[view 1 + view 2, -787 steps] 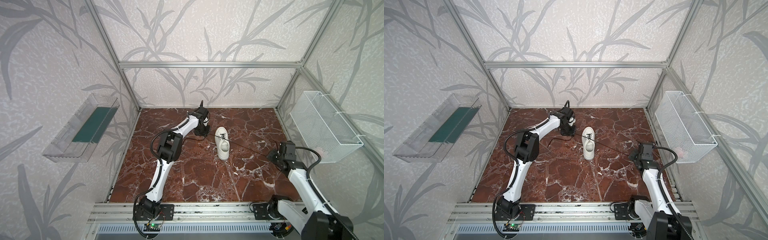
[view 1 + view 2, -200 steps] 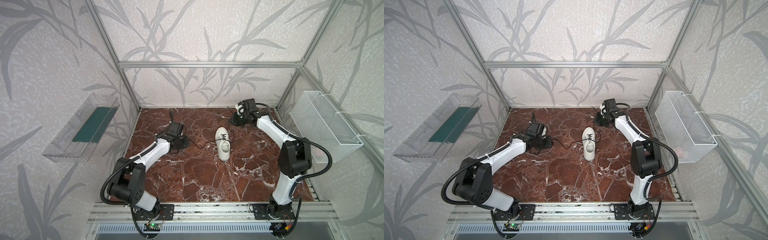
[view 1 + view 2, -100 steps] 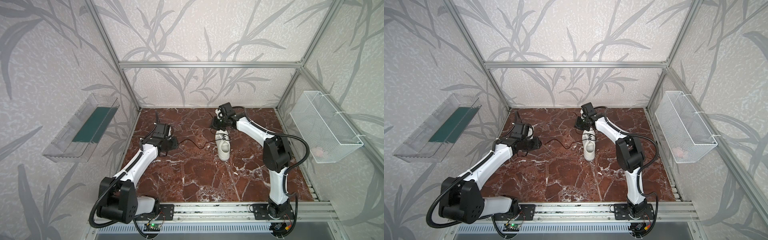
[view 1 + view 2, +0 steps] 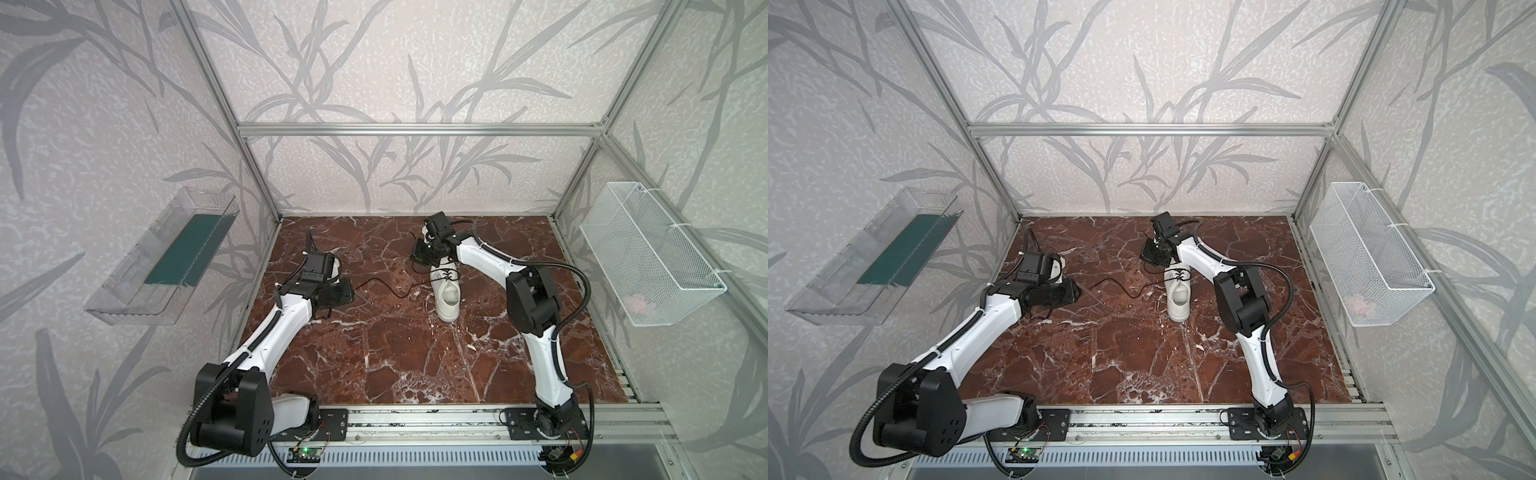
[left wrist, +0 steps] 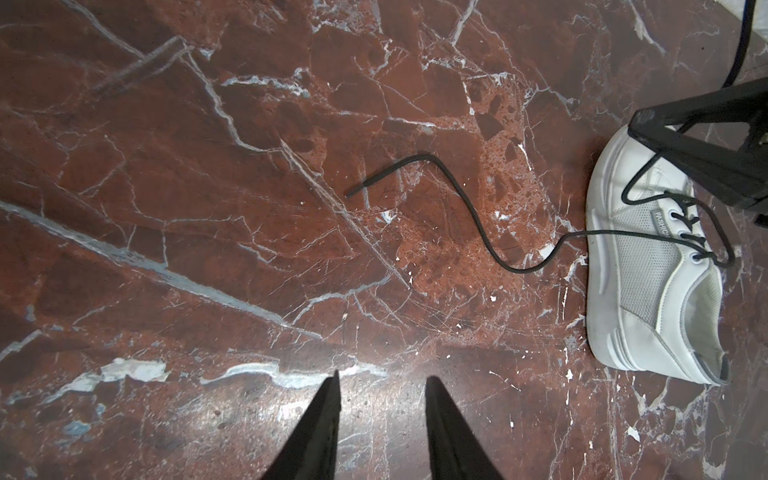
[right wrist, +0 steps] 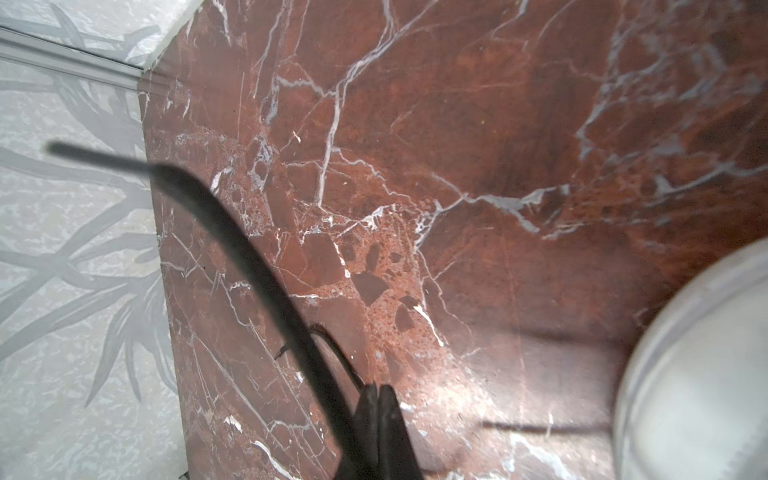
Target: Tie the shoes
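The shoe (image 4: pixel 446 291) sits on the table (image 4: pixel 395 353), toe toward the back wall (image 4: pixel 415 174). The right tool (image 6: pixel 378 388) is clenched on one lace (image 6: pixel 266 274) (just by the toe); the left tool (image 5: pixel 384 376) hangs released, the other lace (image 5: pixel 469 208) loose.
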